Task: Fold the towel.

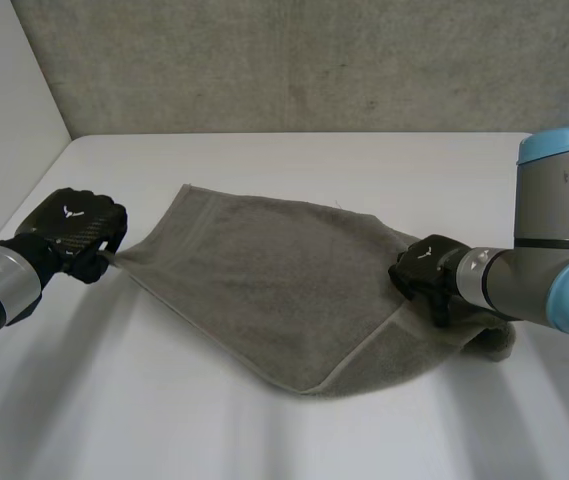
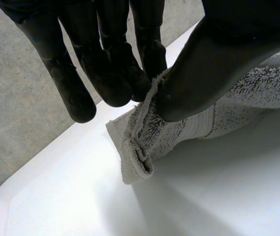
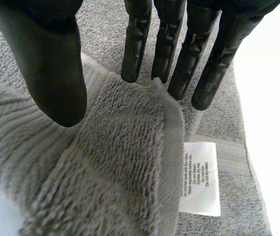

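Head view: grey towel [image 1: 274,290] lies spread on the white table [image 1: 114,420], w/ a grey wall [image 1: 314,60] behind. L hand [image 1: 74,230] is at one pointy corner of the towel, fingers curled round it, and that corner is pulled out thin toward the hand. R hand [image 1: 426,275] is on the corner at the other side, knuckles up, w/ a bunched lump of towel just behind it under the R arm [image 1: 554,260]. Left wrist view: L hand [image 2: 105,59] pinches the towel [image 2: 258,93] tight btw thumb [image 2: 218,64] and fingertips. The hem sticks up right at the fingertips, and the corner end hangs down past them, folded over on itself, just above the table [image 2: 218,187]. Right wrist view: R hand [image 3: 51,59] has straight fingers [image 3: 179,49] and a thumb set apart from them, w/ a thick hump of towel [image 3: 115,162] lying loose below the gap btw the two. The hem runs up to the fingertips. A white label [image 3: 199,177] w/ tiny print sits on the towel a bit past the fingertips, on the finger side, not the thumb side. Bare table [image 3: 272,123] shows beside the outer finger.
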Robot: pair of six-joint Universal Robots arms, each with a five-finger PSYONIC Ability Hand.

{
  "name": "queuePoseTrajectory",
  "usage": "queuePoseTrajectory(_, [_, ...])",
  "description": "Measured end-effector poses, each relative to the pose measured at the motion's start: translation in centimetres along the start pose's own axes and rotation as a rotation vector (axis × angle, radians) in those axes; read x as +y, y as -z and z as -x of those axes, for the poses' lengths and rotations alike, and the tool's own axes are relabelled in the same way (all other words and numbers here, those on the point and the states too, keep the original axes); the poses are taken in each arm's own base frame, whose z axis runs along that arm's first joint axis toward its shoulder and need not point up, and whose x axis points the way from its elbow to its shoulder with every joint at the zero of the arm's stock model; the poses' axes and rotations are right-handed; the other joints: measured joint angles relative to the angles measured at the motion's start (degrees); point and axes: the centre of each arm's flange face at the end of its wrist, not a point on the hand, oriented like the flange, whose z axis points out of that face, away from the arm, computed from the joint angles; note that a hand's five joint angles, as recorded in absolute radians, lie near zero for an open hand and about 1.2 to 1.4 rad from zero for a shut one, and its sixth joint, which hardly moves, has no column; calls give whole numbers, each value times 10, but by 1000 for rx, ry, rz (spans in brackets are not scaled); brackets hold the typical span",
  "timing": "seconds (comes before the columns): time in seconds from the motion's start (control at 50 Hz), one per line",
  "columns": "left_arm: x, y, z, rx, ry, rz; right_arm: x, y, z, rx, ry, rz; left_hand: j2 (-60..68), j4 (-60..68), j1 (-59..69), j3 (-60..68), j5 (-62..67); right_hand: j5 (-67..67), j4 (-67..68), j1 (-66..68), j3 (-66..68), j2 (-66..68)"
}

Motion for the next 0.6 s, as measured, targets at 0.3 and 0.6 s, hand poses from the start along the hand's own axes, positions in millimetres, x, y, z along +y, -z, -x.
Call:
queuePoseTrajectory(0.3, [1, 0, 0, 1, 2, 3, 13, -2, -1, 8, -17, 18, 0, 0, 0, 0, 0, 12, 13, 16, 11, 10])
queuePoseTrajectory(0.6, [1, 0, -1, 2, 2, 3, -2, 2, -15, 96, -3, -68, 0, 0, 0, 0, 0, -46, -30, -30, -33, -33])
